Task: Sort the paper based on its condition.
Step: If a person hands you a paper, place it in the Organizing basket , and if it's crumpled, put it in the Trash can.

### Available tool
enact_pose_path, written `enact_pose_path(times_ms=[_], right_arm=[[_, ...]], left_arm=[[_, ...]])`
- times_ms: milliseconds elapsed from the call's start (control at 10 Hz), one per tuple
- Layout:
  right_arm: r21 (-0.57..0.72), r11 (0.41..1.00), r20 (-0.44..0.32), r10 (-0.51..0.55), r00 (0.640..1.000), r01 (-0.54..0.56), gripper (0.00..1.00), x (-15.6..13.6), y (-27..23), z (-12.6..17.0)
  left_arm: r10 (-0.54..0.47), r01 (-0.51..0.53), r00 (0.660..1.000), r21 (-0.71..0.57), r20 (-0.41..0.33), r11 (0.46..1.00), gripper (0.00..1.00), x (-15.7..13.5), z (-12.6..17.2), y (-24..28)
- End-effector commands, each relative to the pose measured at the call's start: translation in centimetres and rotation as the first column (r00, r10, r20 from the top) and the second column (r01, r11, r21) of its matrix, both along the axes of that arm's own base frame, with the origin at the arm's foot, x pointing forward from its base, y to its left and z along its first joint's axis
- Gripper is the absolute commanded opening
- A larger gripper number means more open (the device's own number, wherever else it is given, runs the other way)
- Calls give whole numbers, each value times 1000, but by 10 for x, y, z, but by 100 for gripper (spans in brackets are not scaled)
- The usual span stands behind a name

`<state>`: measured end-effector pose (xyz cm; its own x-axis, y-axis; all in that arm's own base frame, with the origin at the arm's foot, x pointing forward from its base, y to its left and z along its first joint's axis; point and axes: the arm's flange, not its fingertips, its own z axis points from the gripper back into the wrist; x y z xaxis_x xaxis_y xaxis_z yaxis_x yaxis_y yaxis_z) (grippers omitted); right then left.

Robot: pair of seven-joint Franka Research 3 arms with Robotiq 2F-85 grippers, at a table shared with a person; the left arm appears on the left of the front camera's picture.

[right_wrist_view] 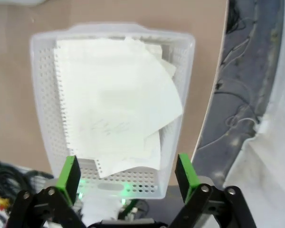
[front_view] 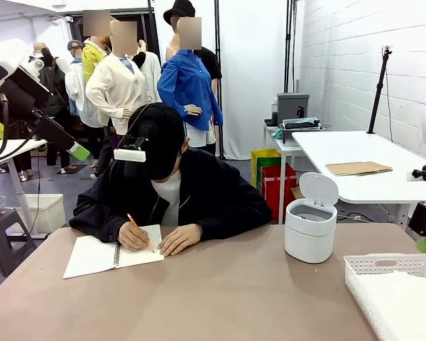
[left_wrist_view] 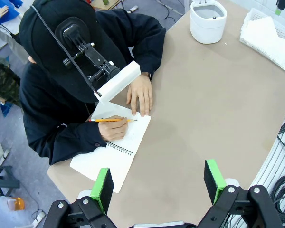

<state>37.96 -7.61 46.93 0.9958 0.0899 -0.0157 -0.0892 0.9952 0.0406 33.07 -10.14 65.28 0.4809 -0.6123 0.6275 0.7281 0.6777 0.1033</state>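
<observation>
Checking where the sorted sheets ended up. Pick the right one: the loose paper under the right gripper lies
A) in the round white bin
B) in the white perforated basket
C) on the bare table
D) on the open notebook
B: the right wrist view shows the loose paper piled inside the white perforated basket, below the open right gripper.

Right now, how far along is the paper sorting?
Done so far: several loose sheets already lie in the white basket, under the open, empty right end effector. In hand: the person is writing in the notebook with a pencil, while the left end effector hangs open above the table. Left: whatever page comes next; the bin stands with its lid up.
</observation>
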Motion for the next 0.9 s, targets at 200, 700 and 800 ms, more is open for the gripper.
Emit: enact_pose_path(times_ms=[200, 700, 800], right_arm=[[-20, 999, 1, 45, 999, -45, 100, -3, -1, 9], [-20, 999, 1, 45, 999, -45, 100, -3, -1, 9], [-26, 998, -1, 59, 998, -59, 100, -5, -3, 12]], left_arm=[[16, -16, 1000, 2, -3, 1000, 100, -1, 0, -1], [16, -16, 1000, 2, -3, 1000, 100, -1, 0, -1], [16, -16, 1000, 2, -3, 1000, 100, -1, 0, -1]])
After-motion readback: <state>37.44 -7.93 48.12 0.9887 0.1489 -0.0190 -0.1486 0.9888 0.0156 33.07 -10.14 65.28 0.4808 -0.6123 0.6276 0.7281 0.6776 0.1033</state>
